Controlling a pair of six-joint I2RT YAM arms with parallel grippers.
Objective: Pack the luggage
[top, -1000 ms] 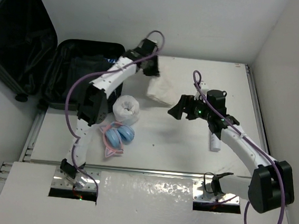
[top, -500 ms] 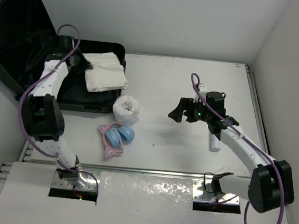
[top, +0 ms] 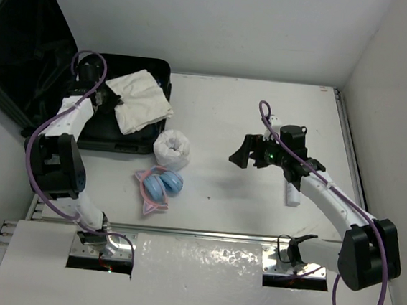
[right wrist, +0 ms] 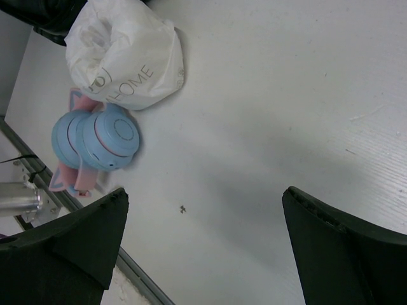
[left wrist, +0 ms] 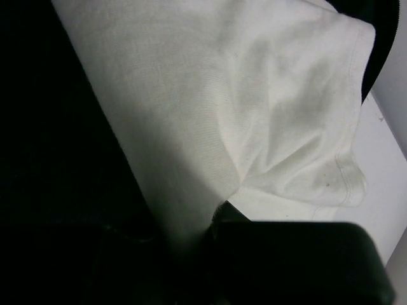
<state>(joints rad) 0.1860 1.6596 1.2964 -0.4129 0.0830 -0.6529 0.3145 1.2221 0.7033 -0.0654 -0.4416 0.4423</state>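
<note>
Nearest the arm bases, a pair of light-blue headphones (top: 160, 188) with pink cat ears lies on the white table (top: 255, 215). Just beyond them, and touching or nearly so, sits a crumpled white bag (top: 171, 149) printed with the word "HOME".

To the right of these, well apart from both, the right gripper (top: 241, 150) hovers above bare tabletop. Its jaws are spread wide and carry nothing. In the right wrist view the two dark fingers (right wrist: 70, 235) frame the lower corners, with the headphones (right wrist: 102, 143) and the bag (right wrist: 124, 54) off to the upper left. A small white object (top: 291, 193) lies on the table under the right forearm; what it is cannot be told.

Farther back, at the far left corner, the luggage (top: 20, 34) lies open. Its ribbed lid leans up against the wall, and its lined half lies flat on the table's far left corner. A white garment (top: 142, 100) lies spread inside that half, its right edge draped over the rim by the table.

The left gripper (top: 107, 94) is down inside the luggage, at the garment's left edge. In the left wrist view the garment (left wrist: 254, 95) narrows into the gap between the dark fingers (left wrist: 299, 260), which are pinched on the fabric, and the black lining (left wrist: 51, 127) fills the left side.
</note>
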